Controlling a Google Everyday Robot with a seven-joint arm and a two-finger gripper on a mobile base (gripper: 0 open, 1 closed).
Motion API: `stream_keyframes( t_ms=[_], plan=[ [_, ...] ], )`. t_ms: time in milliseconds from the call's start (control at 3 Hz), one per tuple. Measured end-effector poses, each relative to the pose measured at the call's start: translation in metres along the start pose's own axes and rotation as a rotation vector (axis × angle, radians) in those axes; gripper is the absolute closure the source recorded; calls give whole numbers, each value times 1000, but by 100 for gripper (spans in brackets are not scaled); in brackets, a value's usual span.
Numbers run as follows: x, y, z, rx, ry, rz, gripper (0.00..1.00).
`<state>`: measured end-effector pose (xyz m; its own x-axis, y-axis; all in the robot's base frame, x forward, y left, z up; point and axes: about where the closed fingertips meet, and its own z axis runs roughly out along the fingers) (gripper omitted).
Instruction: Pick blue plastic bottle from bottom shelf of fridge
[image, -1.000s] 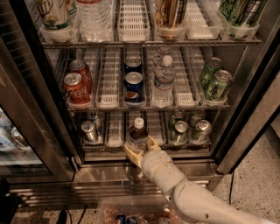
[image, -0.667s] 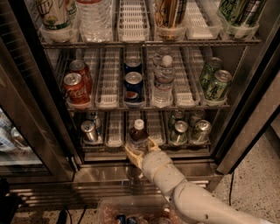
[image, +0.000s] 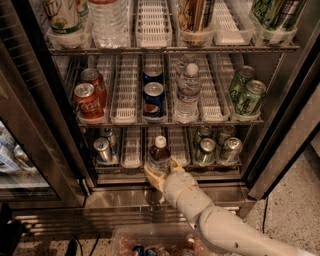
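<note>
The blue plastic bottle (image: 159, 155), with a white cap and dark body, stands at the front of the middle lane of the bottom shelf (image: 131, 161) in the open fridge (image: 280, 125). My gripper (image: 163, 171) reaches in from the lower right on a pale arm. It is closed, with one yellowish finger (image: 152, 177) left of the bottle's base and the other to its right. The bottle's base is hidden behind the gripper, and the bottle stands upright on the shelf.
Silver cans (image: 102, 148) stand left of the bottle and more cans (image: 206, 151) right of it. The shelf above holds red cola cans (image: 86, 100), blue cans (image: 153, 99), a clear water bottle (image: 188, 92) and green cans (image: 248, 95). The glass door (image: 20, 150) hangs open at left. A bin (image: 150, 242) sits below.
</note>
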<state>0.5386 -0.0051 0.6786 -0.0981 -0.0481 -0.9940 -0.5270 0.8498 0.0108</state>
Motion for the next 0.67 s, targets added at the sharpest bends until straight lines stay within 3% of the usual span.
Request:
stream_keyframes(
  t_ms=[667],
  plan=[
    [12, -2, 6, -8, 14, 14, 100]
  ],
)
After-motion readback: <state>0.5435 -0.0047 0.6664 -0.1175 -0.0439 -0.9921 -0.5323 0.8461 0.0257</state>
